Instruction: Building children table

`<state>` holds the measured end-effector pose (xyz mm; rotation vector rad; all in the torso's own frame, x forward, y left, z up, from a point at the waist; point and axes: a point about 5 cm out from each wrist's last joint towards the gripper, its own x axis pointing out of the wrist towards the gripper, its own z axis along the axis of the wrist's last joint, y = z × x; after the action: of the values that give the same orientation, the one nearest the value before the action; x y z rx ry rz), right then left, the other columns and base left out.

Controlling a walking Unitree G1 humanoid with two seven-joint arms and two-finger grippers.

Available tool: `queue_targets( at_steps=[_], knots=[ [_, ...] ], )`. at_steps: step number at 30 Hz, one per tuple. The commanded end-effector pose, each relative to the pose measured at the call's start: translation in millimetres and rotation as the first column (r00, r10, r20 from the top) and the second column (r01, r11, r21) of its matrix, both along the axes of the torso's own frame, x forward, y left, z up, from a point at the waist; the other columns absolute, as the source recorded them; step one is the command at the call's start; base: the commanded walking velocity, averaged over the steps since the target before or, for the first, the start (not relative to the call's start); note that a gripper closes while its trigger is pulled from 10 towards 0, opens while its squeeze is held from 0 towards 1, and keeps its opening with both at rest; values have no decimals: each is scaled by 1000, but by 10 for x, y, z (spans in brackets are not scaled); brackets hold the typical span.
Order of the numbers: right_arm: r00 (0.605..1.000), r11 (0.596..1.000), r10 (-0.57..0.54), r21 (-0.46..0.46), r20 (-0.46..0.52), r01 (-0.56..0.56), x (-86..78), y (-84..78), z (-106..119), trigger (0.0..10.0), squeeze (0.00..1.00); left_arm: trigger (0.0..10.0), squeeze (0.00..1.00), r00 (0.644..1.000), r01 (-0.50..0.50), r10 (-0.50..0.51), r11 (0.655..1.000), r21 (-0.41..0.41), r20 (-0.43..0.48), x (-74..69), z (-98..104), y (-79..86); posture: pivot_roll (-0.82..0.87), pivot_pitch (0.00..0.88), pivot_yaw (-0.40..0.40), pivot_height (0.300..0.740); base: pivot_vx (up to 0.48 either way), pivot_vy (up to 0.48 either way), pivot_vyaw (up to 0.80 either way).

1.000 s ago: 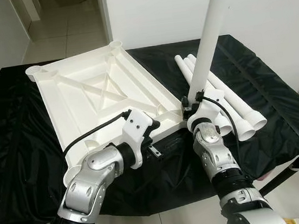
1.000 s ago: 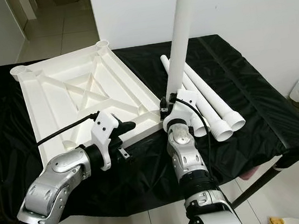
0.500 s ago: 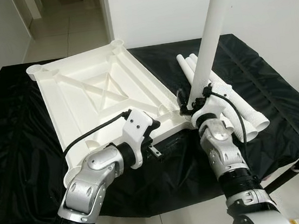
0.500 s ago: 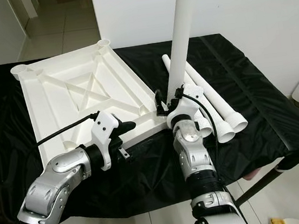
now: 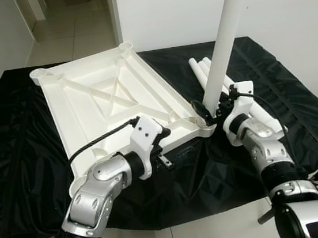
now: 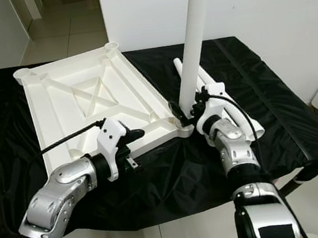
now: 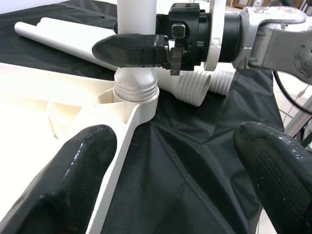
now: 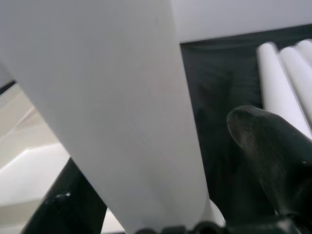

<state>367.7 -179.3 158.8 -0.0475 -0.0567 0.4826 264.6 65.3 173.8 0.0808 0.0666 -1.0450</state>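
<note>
White leg (image 7: 136, 29) threads show by the left wrist; right gripper (image 5: 211, 110) is open around it.

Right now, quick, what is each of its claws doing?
Left gripper: open, holding nothing, beside the tabletop's near corner.
Right gripper: open around the upright table leg.

The near corner socket (image 7: 135, 95) is being blocked by the upright leg (image 5: 223, 38); bare black cloth (image 5: 206, 174) is lying open beside it.
</note>
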Motion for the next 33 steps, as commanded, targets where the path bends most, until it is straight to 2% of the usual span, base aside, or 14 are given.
queue_targets(
  at_steps=[1, 10, 18, 19, 21, 22, 33],
  knots=[
    [999, 999, 41, -13, -4, -41, 17, 5, 1, 10000, 0, 10000, 0, 1000, -28, 28, 1000, 2, 5, 6, 16, 10, -22, 25, -2, 740, 0, 0, 0],
    [997, 997, 71, -39, -44, -73, 110, 58, -18, 10000, 0, 10000, 0, 999, -35, 35, 999, 2, 3, 5, 12, 23, -9, 26, -2, 740, 0, 0, 0],
    [992, 994, 81, -66, -94, -87, 117, 118, -116, 10000, 0, 10000, 0, 999, -40, 40, 999, 4, 5, 5, 16, 36, -4, 26, 2, 740, 0, 0, 0],
    [991, 994, 77, -72, -106, -85, 118, 115, -140, 9137, 0, 10000, 0, 999, -39, 39, 999, 5, 5, 4, 17, 34, -4, 25, 2, 740, 0, 0, 0],
    [991, 994, 77, -72, -106, -85, 118, 115, -140, 9137, 0, 10000, 0, 999, -39, 39, 999, 5, 5, 4, 17, 34, -4, 25, 2, 740, 0, 0, 0],
    [990, 993, 65, -86, -125, -76, 107, 92, -189, 0, 0, 10000, 0, 999, -39, 39, 999, 5, 4, 4, 18, 38, -5, 27, 4, 740, 0, 0, 0],
    [991, 996, 23, -86, -135, -35, 89, -6, -240, 0, 0, 10000, 0, 999, -35, 35, 999, 7, 5, 3, 19, 32, -10, 26, 5, 740, 0, 0, 0]
  ],
)
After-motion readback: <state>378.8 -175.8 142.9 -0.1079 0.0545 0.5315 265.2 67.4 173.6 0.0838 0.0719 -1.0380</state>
